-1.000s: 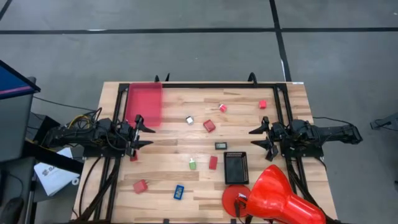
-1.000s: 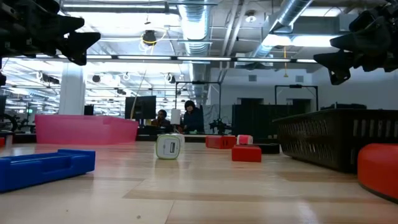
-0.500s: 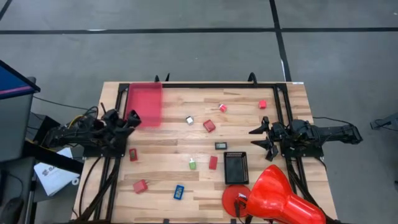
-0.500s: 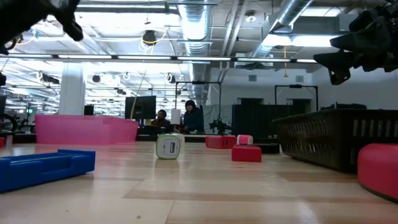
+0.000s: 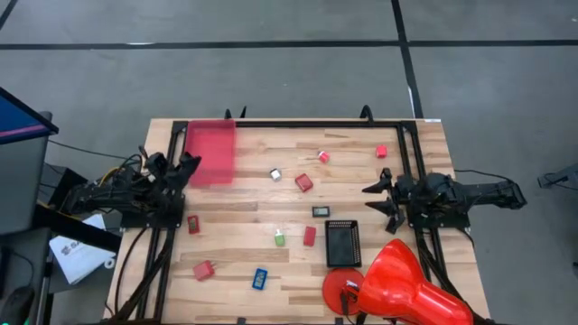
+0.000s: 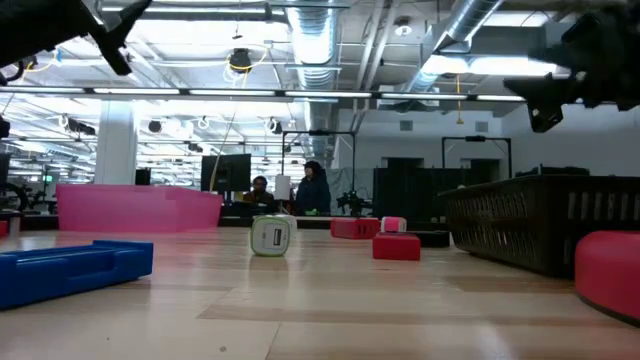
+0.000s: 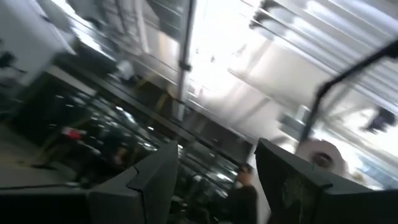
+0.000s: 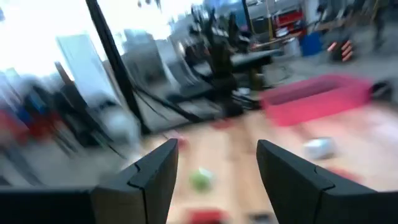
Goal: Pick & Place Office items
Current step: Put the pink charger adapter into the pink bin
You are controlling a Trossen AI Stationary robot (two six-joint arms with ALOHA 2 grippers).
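Both grippers, left and right, spread and empty at opposite table edges, office items between.

Left wrist view: motion-blurred throughout; beyond the left gripper only ceiling lights and a dim person, no table surface visible. Right wrist view: also smeared; ahead of the right gripper the green-white piece and silvery piece are shapeless blobs. High view: red cone cut off by the bottom edge.
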